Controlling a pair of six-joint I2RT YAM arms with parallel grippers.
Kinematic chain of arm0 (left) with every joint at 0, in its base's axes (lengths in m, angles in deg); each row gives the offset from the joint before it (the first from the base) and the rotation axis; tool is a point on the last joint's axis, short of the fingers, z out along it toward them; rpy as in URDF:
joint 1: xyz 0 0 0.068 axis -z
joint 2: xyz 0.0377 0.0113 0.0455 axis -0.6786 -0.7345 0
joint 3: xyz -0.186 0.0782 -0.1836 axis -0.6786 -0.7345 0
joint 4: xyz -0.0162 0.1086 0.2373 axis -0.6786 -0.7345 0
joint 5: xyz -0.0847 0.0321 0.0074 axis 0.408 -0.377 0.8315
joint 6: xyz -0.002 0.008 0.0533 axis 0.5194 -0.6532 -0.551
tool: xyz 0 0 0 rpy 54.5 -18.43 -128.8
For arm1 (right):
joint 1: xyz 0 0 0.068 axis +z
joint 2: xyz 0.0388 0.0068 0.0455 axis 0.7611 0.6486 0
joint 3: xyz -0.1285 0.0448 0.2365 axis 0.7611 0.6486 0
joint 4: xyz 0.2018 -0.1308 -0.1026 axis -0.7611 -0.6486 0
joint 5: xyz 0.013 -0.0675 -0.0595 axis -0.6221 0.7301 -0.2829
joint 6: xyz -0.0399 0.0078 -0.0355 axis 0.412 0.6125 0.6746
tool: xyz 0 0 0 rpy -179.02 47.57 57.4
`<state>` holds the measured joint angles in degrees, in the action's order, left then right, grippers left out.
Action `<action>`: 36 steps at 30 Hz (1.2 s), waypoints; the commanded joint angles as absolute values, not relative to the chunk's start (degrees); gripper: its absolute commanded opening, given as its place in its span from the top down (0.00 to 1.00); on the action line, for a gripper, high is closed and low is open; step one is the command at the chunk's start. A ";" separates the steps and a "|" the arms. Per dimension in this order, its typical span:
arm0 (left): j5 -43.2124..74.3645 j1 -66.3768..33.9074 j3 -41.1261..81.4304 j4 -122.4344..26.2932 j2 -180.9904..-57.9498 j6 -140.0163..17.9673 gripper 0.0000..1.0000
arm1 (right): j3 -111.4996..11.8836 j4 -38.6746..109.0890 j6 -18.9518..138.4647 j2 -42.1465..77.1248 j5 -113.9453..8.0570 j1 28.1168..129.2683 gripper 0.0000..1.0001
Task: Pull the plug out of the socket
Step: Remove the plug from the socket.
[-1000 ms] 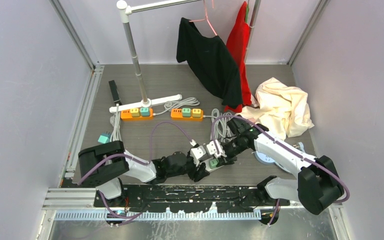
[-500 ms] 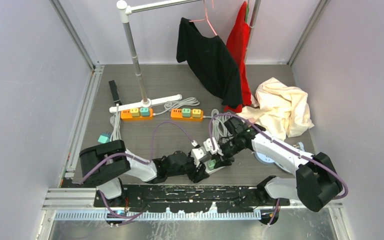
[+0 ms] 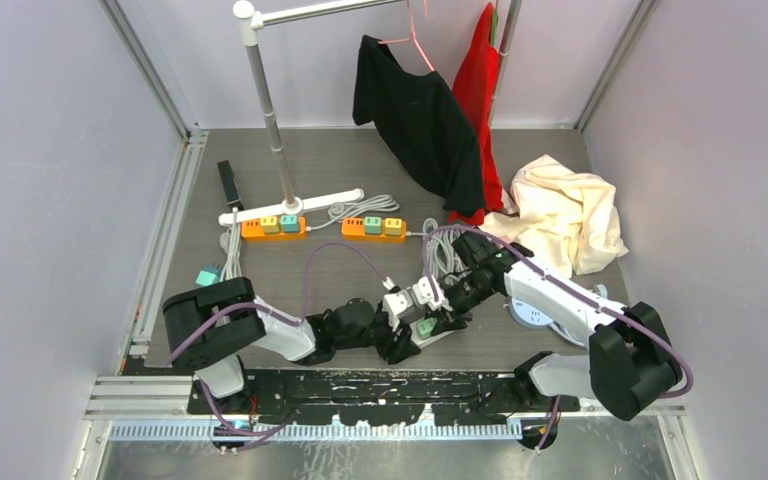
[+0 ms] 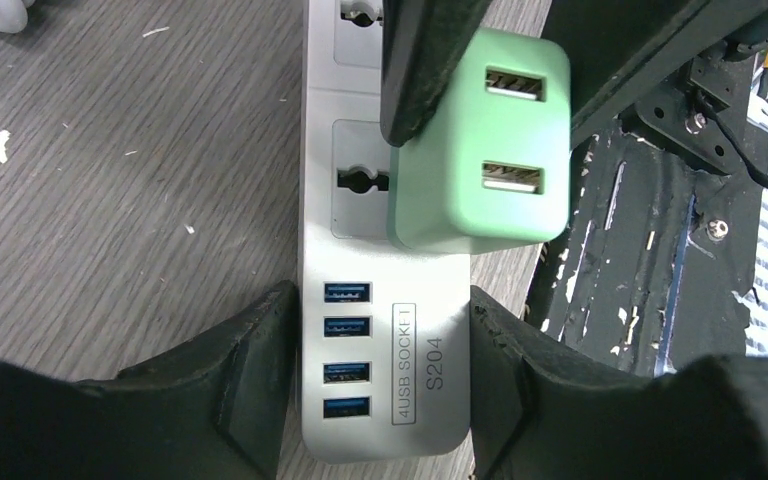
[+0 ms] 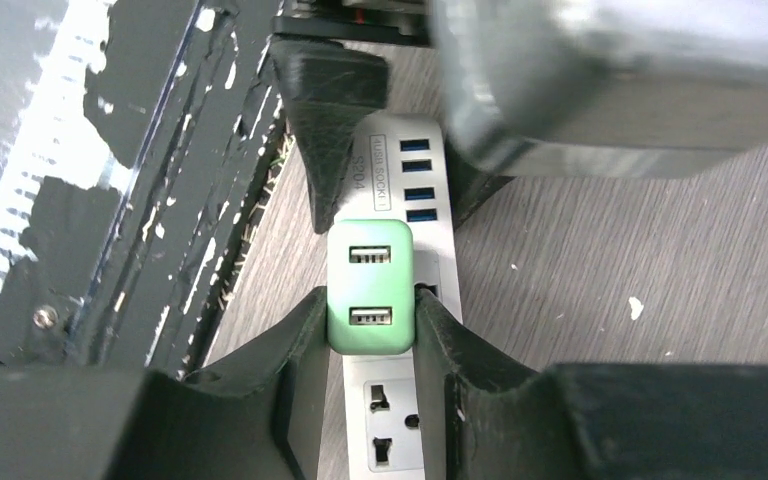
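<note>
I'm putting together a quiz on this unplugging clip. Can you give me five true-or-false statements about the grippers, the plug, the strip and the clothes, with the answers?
1. The right gripper is shut on the green plug. True.
2. The left gripper grips the power strip at its USB end. True.
3. The green plug's face shows three openings. False: it shows two.
4. The power strip's USB ports are red. False: they are blue.
5. The black shirt lies crumpled in a heap. False: it hangs up at the back; the cream cloth is what lies crumpled.
</note>
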<state>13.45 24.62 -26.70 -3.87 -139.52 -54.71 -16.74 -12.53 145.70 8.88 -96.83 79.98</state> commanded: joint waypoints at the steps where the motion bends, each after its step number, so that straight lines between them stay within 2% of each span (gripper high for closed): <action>1: 12.95 23.66 -27.42 -10.92 -141.83 -53.10 1.00 | -17.89 0.05 126.10 7.65 -98.55 80.26 0.99; 3: 12.81 23.62 -27.42 -11.23 -141.81 -53.17 1.00 | -19.12 -2.24 128.12 7.87 -98.79 77.90 0.99; 7: 12.80 23.37 -28.03 -11.76 -141.09 -53.13 1.00 | -19.56 -19.38 149.01 6.71 -98.94 72.66 0.99; 9: 13.62 22.92 -28.11 -11.83 -141.05 -52.82 1.00 | -17.68 -26.16 161.55 6.97 -99.16 72.78 0.99; 11: 14.43 22.44 -27.82 -11.78 -141.26 -52.38 1.00 | -17.11 -28.75 166.79 7.80 -100.18 75.20 0.99; 15: 15.12 22.30 -26.62 -12.09 -142.30 -51.88 1.00 | -17.62 -18.30 152.82 7.53 -102.65 82.35 0.99; 19: 15.29 22.30 -26.31 -12.55 -142.77 -51.58 1.00 | -20.82 -13.85 141.69 8.82 -104.40 81.14 0.99; 24: 13.56 22.09 -27.50 -13.29 -141.29 -52.05 1.00 | -25.41 -28.31 152.36 8.00 -99.93 72.73 0.99; 31: 8.68 21.52 -26.74 -19.22 -137.01 -53.97 0.99 | -32.05 -51.73 166.35 14.45 -105.38 60.91 0.99; 32: 7.33 21.53 -26.38 -20.96 -136.00 -54.17 0.96 | -32.94 -53.54 167.22 15.84 -105.73 60.16 0.99; 36: 1.96 21.51 -26.92 -26.32 -130.88 -54.55 0.53 | -34.20 -54.49 167.05 17.80 -106.22 58.98 0.99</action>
<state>11.96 22.61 -25.93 -13.66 -134.76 -53.88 -31.71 -46.96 163.54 17.25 -102.67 59.78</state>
